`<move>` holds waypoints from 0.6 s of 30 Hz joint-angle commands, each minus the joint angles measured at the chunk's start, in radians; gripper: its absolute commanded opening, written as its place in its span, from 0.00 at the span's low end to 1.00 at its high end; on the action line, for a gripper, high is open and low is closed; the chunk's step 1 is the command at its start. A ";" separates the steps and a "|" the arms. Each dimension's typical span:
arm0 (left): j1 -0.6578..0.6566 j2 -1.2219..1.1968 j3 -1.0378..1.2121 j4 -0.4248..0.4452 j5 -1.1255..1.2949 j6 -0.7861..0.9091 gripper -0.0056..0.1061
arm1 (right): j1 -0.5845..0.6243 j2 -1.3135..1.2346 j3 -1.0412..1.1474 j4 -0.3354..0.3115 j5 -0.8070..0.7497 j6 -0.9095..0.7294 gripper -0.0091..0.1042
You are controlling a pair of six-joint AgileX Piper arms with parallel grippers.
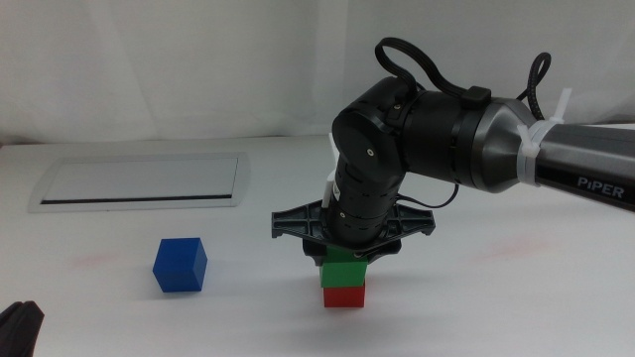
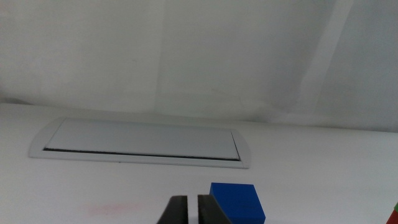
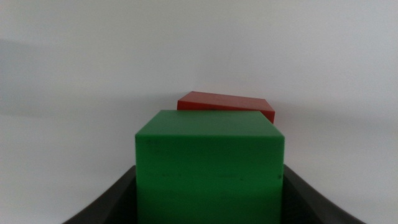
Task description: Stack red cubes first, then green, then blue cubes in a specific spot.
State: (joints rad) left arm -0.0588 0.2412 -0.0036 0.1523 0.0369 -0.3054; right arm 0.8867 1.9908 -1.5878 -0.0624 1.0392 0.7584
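**Over the red cube, green goes down**

Nearest us, our left gripper (image 1: 20, 327) waits, jaws nearly closed on nothing. Mid-table, our right gripper (image 1: 349, 250) clamps the green cube (image 1: 343, 271) squarely atop the red cube (image 1: 343, 295) for alignment. Leftward, the blue cube (image 1: 180, 265) waits before the slot panel (image 1: 139, 183).

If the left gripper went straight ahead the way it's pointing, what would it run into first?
Probably the white curtain at the back, passing above the blue cube, just ahead of the left gripper and slightly to one side; depth is unclear. If it slips past, the grey-framed slot panel lies beyond.

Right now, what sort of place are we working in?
Probably a lab or office bench: a plain white table, a grey-framed slot panel set into it, and only coloured test cubes like the blue cube.
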 commanded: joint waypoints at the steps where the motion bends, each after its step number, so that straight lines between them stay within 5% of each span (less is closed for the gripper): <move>1: 0.000 -0.007 0.039 -0.003 -0.004 -0.001 0.02 | 0.002 0.019 0.004 -0.003 0.012 -0.003 0.06; 2: 0.000 -0.007 0.039 -0.003 -0.004 -0.001 0.02 | 0.002 0.019 0.004 -0.023 0.012 -0.007 0.52; 3: 0.000 -0.007 0.039 -0.003 -0.004 -0.001 0.02 | 0.002 0.019 0.004 -0.023 0.008 -0.007 0.74; 5: 0.000 -0.007 0.039 -0.003 -0.004 -0.001 0.02 | 0.002 0.019 0.004 -0.032 -0.002 -0.007 0.94; 18: 0.000 -0.007 0.039 -0.003 -0.004 0.001 0.02 | 0.002 -0.059 0.004 -0.077 -0.014 -0.076 0.99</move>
State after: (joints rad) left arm -0.0588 0.2412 -0.0036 0.1523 0.0369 -0.3054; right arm 0.8867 1.9668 -1.5860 -0.1215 1.0262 0.7120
